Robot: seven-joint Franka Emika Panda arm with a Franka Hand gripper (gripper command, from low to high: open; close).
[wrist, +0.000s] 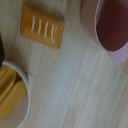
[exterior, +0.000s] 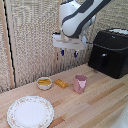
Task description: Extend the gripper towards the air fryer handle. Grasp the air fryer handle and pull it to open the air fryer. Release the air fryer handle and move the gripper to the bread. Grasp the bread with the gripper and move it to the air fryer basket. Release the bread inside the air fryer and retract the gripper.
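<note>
The black air fryer (exterior: 110, 52) stands at the exterior view's right, its drawer closed and the vertical handle (exterior: 103, 61) on its front face. My gripper (exterior: 69, 52) hangs in the air above the table, well apart from the handle, its blue-tipped fingers spread open and empty. Below it on the wood lies the orange-brown bread (exterior: 61, 83), also shown in the wrist view as a scored orange block (wrist: 42, 26). Only a bit of one finger appears in the wrist view. The basket's inside is hidden.
A pink cup (exterior: 80, 83) (wrist: 111, 25) stands beside the bread. A small white bowl (exterior: 44, 83) (wrist: 26, 95) with yellow-orange contents sits on its other side. A patterned white plate (exterior: 30, 111) lies near the front. A woven screen backs the table.
</note>
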